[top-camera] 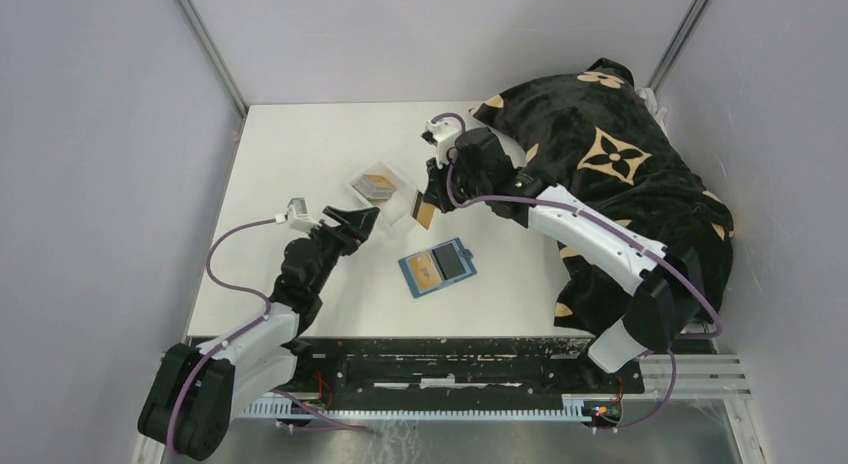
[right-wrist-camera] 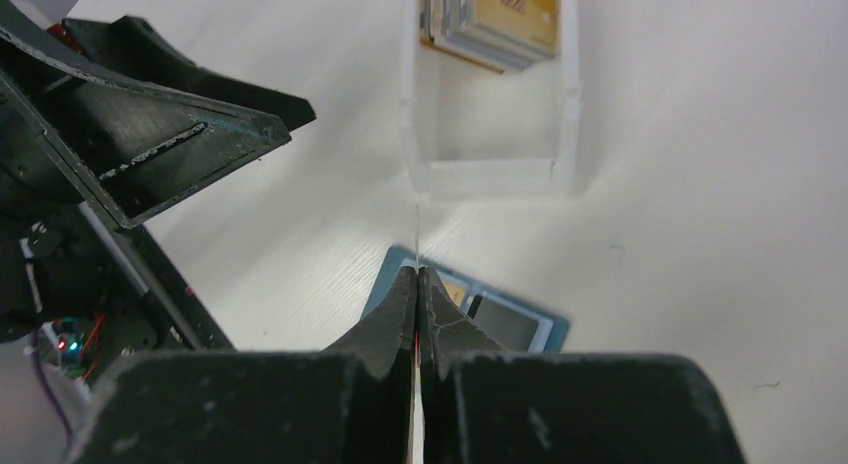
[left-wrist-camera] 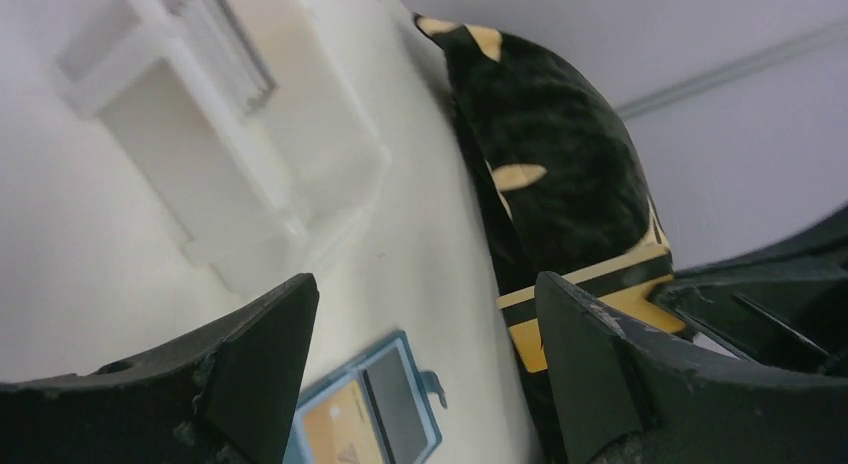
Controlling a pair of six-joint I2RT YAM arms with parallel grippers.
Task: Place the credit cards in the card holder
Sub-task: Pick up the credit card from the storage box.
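One tan card (top-camera: 423,213) hangs on edge over the worktop (top-camera: 300,154), pinched in the right claw (right-wrist-camera: 416,276); its jaws are pressed together on the card, and from the wrist only the thin edge shows; from above, the card sits just beside the right near corner of the clear tray (right-wrist-camera: 490,176), between the tray and the card holder (top-camera: 438,268). The rest of the credit cards (right-wrist-camera: 495,19) lie stacked at one end of that tray, a gold face on top; the tray's other end is bare. The card holder lies open and flat on the worktop, near and a little right of the tray, apart from it; a tan face and a dark face show side by side inside it, and a small tab sticks out from its right edge. The left claw (top-camera: 360,222) hovers just left of the tray's near end, jaws spread wide with nothing between them. A black cloth (top-camera: 610,154) with tan flower shapes is heaped at the far right, under the right arm.
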